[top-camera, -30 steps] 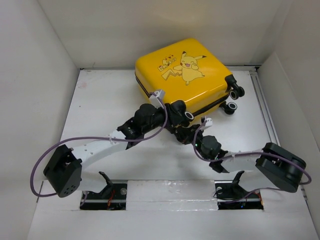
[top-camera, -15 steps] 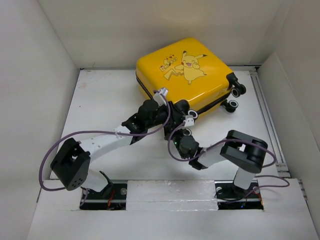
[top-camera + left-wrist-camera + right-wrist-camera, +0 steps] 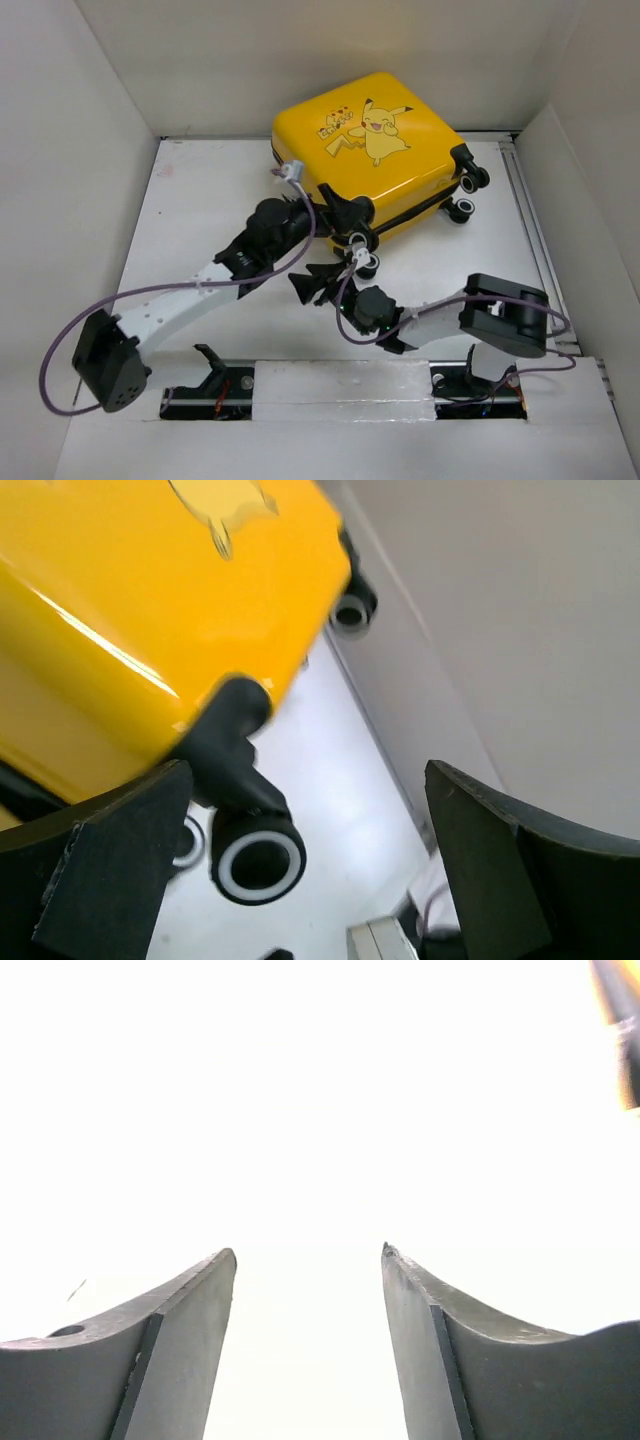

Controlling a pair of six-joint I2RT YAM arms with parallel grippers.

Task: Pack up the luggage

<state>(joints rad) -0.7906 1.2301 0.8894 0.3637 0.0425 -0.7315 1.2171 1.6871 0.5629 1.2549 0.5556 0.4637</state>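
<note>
I'm seeing large yellow hard-shell Pikachu suitcase [image 3: 375, 150] lying closed, flat, far-centre on white desk [image 3: 200, 200]. Left gripper [image 3: 305, 770] jaws gaping, empty, beside black-and-white caster wheel [image 3: 258, 862]. Right gripper [image 3: 308, 1260] jaws parted, empty. I'm judging shell stiff, glossy, slippery, bulky; I'm favouring edges or black zipper band [image 3: 425, 208].

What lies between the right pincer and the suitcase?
Only bare white table. The top view shows the right pincer open, short of the near wheels of the suitcase; its wrist view shows only white between the fingers.
</note>
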